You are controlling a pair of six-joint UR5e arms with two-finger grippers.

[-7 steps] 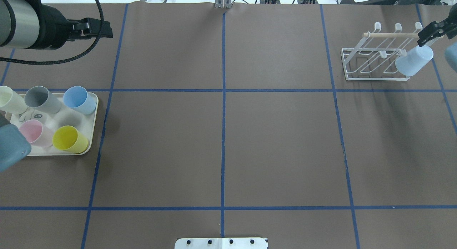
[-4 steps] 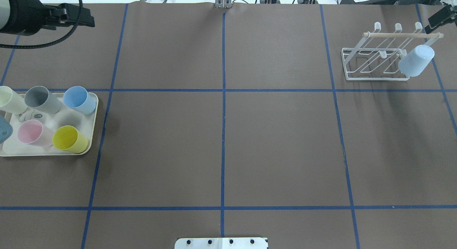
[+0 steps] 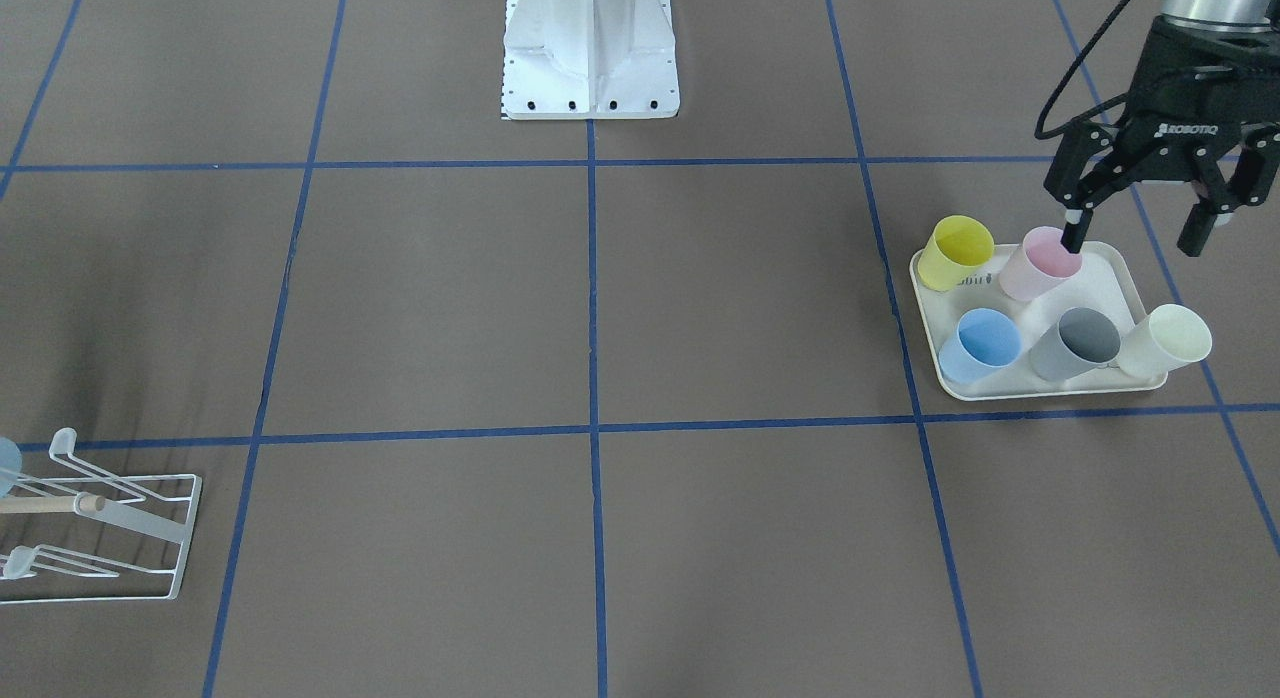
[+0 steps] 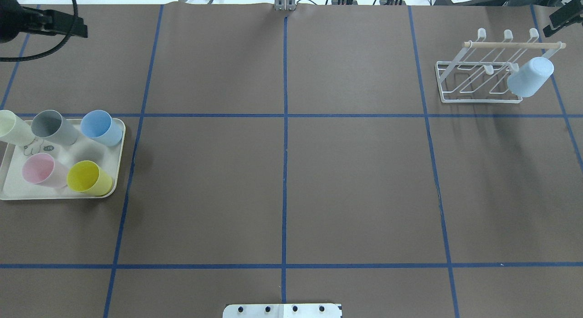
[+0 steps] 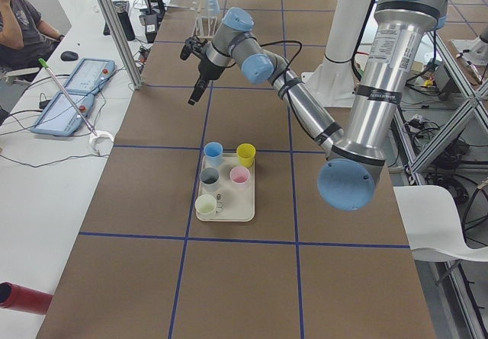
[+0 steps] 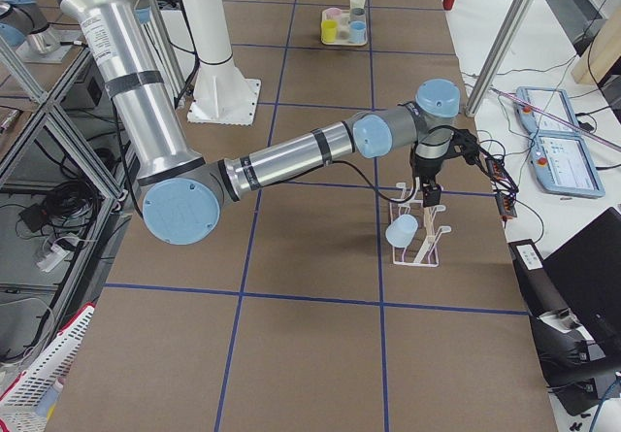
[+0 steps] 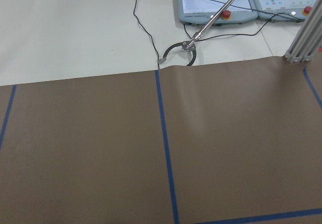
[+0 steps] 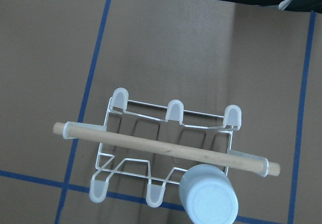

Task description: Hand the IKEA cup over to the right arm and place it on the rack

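Already the cup (image 4: 530, 77) is sitting mouth-down and leaning on the rack's (image 8: 166, 148) right-end peg, just below my right pincer (image 4: 562, 18), which is wide open. My left pincer (image 3: 1133, 240) is hanging wide over the tray (image 3: 1040, 393), which is holding five more cups (image 3: 988, 338). I am judging that arm nearer them.

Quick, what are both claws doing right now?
Left claw: open, holding nothing.
Right claw: open, holding nothing.

six cups (image 4: 530, 76), one tray (image 4: 13, 189), one rack (image 4: 510, 44)
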